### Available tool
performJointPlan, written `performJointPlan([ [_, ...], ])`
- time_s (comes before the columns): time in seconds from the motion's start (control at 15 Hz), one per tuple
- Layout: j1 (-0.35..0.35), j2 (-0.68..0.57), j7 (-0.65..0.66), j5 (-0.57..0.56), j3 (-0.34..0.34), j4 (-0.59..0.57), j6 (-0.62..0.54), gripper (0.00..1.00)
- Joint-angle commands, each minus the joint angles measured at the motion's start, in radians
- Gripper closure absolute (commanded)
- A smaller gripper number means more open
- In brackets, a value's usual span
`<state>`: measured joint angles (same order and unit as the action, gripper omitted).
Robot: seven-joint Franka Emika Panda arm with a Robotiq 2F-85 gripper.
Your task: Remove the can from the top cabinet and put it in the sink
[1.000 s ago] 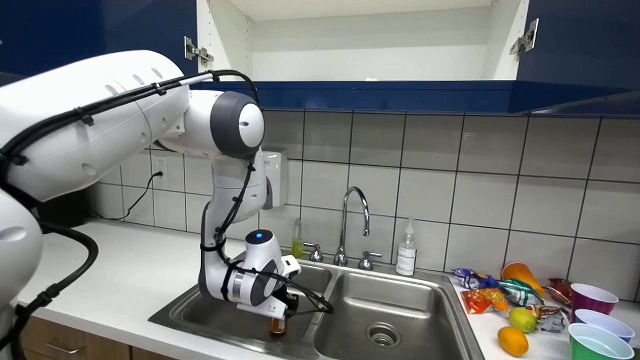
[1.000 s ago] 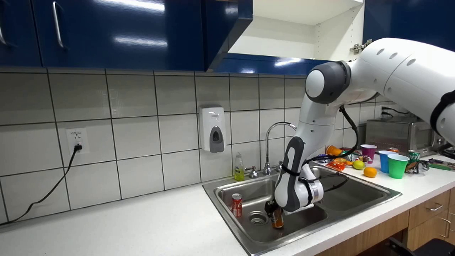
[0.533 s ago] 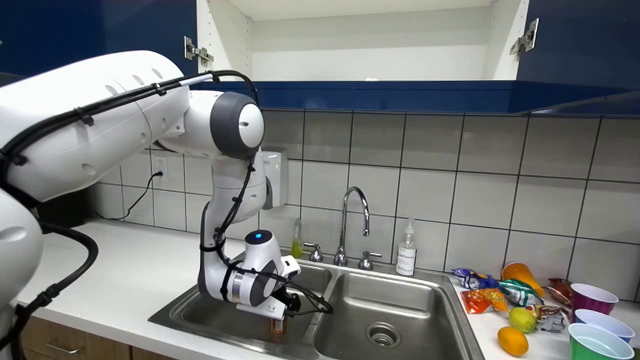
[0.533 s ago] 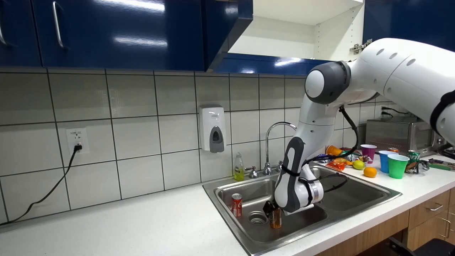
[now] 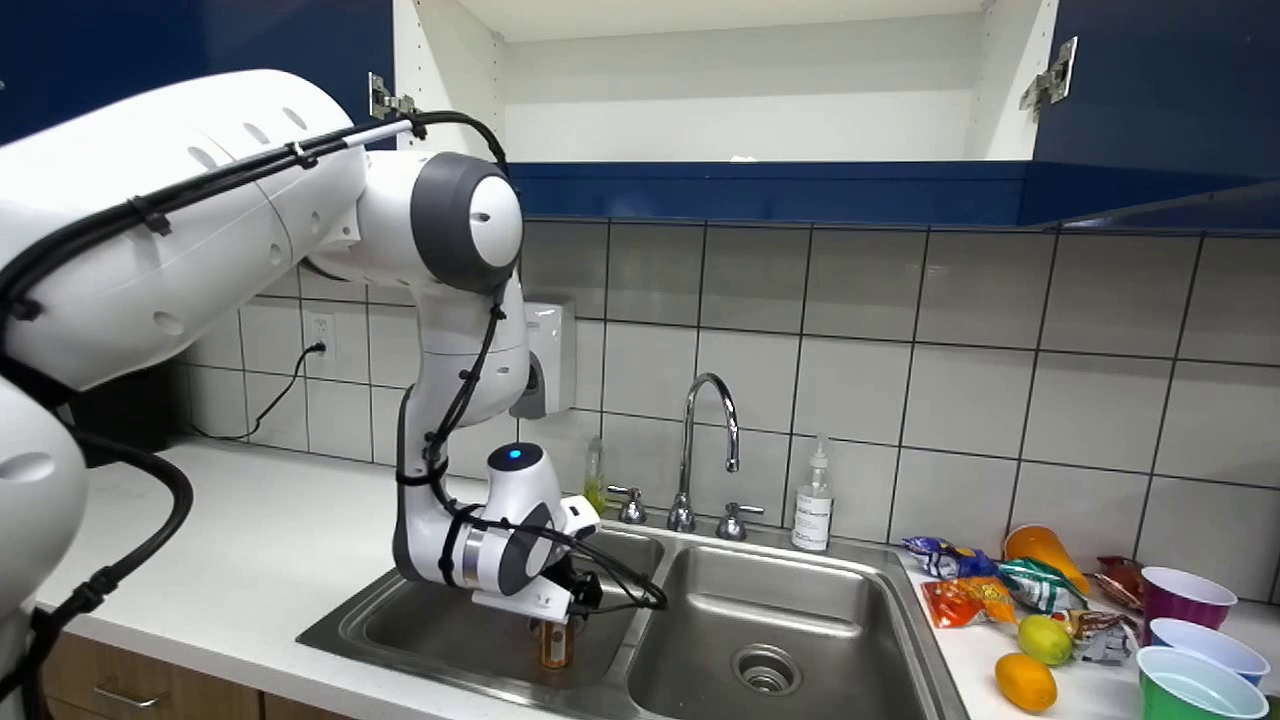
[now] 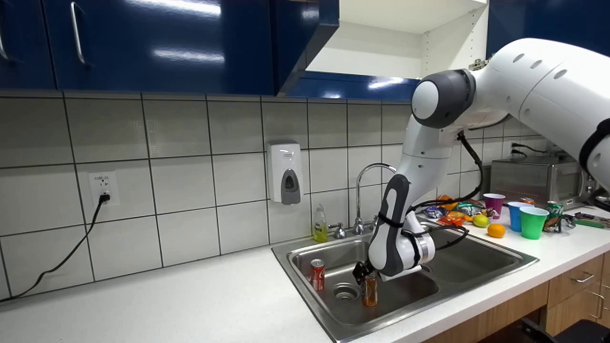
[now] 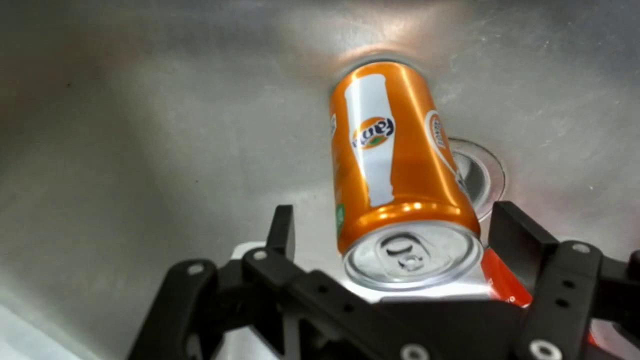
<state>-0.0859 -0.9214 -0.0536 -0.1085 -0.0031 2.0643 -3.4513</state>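
Note:
The can [image 7: 400, 155], orange with a silver lid, stands upright in a basin of the steel sink [image 5: 700, 600]. In an exterior view the can [image 6: 369, 293] rests on the basin floor just under the arm. My gripper [image 7: 395, 220] is open, its black fingers [image 7: 282, 230] on either side of the can's top. A wide gap shows at the left finger and a narrow one at the right. Above the counter, the top cabinet [image 5: 740, 90] has its dark blue doors swung open, showing a white interior.
A red can [image 6: 317, 275] stands in the same basin, beside a drain [image 6: 346, 292]. Behind the sink rise the faucet [image 5: 690, 450] and a pump bottle [image 5: 813, 510]. Snack bags [image 5: 960, 590], an orange fruit [image 5: 1026, 683] and cups [image 5: 1195, 690] crowd the counter beside it.
The can was tilted in the gripper a second ago; it has settled upright in the basin. The jaws have opened, and the arm has risen a little.

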Motion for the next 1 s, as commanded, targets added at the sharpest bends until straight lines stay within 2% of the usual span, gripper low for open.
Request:
performJointPlan([
  [0.0,0.013,0.100,-0.005,0.008,-0.011,0.086,0.036,0.00],
  [0.27,0.019,0.177,-0.002,0.015,-0.018,0.141,0.070,0.00],
  [0.4,0.018,0.235,-0.004,0.011,-0.014,0.177,0.133,0.00],
  [0.93,-0.024,0.473,-0.029,0.035,0.064,0.272,0.540,0.00],
])
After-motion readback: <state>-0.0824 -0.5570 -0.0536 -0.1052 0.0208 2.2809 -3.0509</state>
